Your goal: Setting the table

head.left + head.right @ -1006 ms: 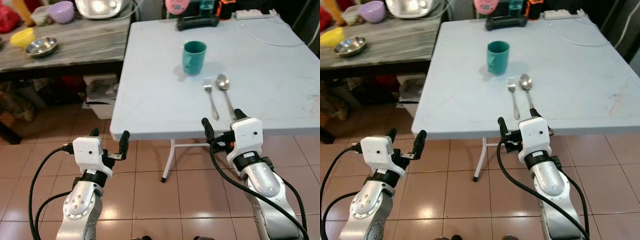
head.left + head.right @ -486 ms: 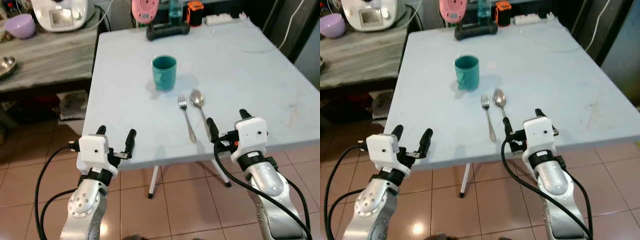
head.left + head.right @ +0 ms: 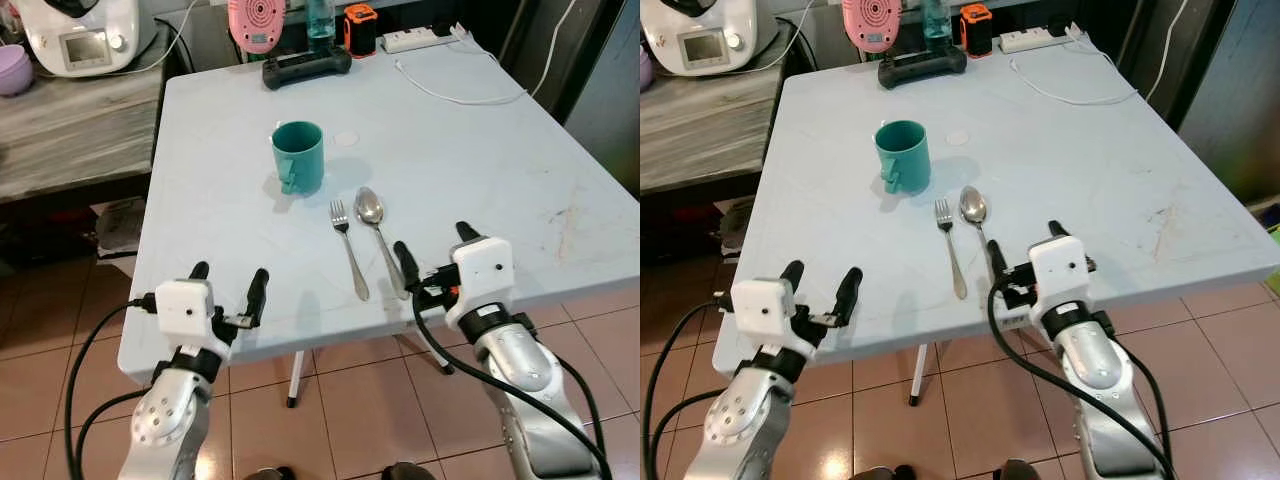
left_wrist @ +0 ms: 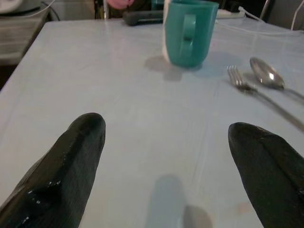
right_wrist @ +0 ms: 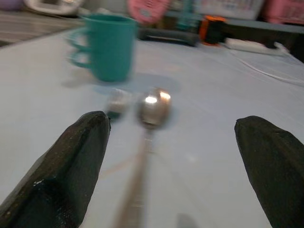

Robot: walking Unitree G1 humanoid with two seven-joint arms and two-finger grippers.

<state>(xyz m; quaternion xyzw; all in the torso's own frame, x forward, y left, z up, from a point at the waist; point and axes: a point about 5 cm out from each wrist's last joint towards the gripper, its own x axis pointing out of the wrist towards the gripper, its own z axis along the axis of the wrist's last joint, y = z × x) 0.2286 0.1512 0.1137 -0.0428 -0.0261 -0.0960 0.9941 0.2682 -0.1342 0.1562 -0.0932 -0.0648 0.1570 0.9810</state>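
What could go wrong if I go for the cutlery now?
The spoon and fork lie close side by side, so the open right gripper, at the spoon's handle end, may nudge the fork or take both. Both lie flat on the table, so the fingers may slide over them or scrape the top. The handles end near the front edge, so a push toward the robot could drop one.

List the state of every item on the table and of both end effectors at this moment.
Teal mug: upright on the table, handle toward the robot, not held.
Fork: lying flat, tines toward the mug, not held.
Spoon: lying flat beside the fork, bowl toward the mug, not held.
Left end effector: open, holding nothing, over the near table edge.
Right end effector: open, holding nothing, at the spoon's handle end.
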